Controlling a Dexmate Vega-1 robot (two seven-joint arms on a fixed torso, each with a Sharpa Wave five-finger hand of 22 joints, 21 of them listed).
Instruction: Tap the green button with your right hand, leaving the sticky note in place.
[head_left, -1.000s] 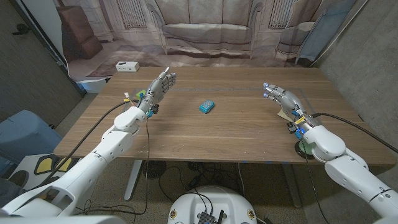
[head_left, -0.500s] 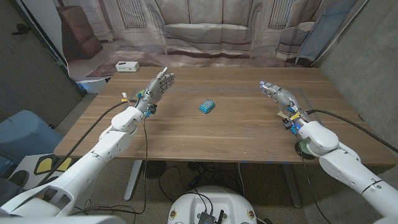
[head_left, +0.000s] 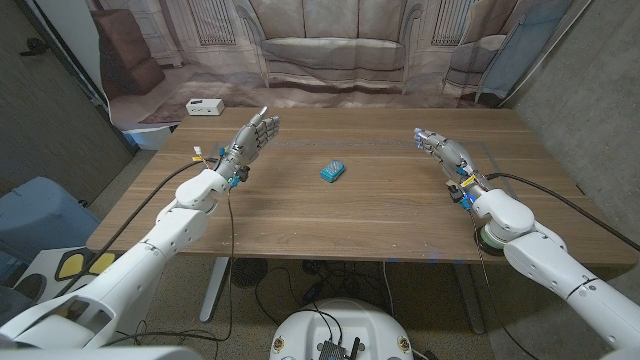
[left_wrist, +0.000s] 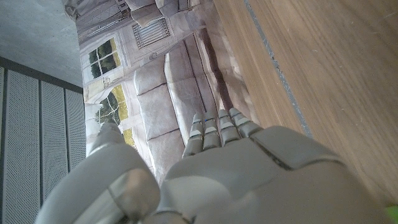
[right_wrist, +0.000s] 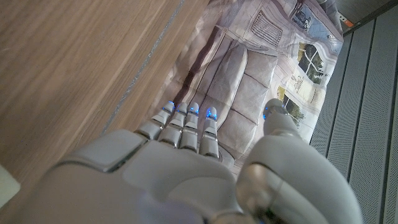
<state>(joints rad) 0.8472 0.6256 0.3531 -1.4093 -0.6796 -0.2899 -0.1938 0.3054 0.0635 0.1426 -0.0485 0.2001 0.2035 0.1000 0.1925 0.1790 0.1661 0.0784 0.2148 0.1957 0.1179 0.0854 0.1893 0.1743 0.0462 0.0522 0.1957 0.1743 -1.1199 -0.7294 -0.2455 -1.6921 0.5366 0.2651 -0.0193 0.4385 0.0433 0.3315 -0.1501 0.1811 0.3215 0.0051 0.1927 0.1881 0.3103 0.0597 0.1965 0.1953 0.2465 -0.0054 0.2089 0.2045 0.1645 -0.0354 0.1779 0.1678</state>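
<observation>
The green button (head_left: 483, 239) is a dark round disc near the table's front right edge, half covered by my right forearm. My right hand (head_left: 441, 150) is held above the table well beyond the button, open, fingers stretched toward the far edge, holding nothing. A pale patch that may be the sticky note (head_left: 455, 179) peeks out beside the right wrist; I cannot tell for sure. My left hand (head_left: 251, 138) is raised over the table's left side, open and empty. In the wrist views the right hand (right_wrist: 180, 168) and the left hand (left_wrist: 211, 168) both point at the backdrop.
A small blue object (head_left: 333, 171) lies at the table's middle, between the two hands. A white box (head_left: 205, 106) sits by the far left corner. Printed sofa backdrop (head_left: 325, 50) hangs behind the wooden table (head_left: 340, 215).
My right hand and forearm have slid away from the front edge toward the table's far side, slightly leftward. The left hand has stayed about where it was.
</observation>
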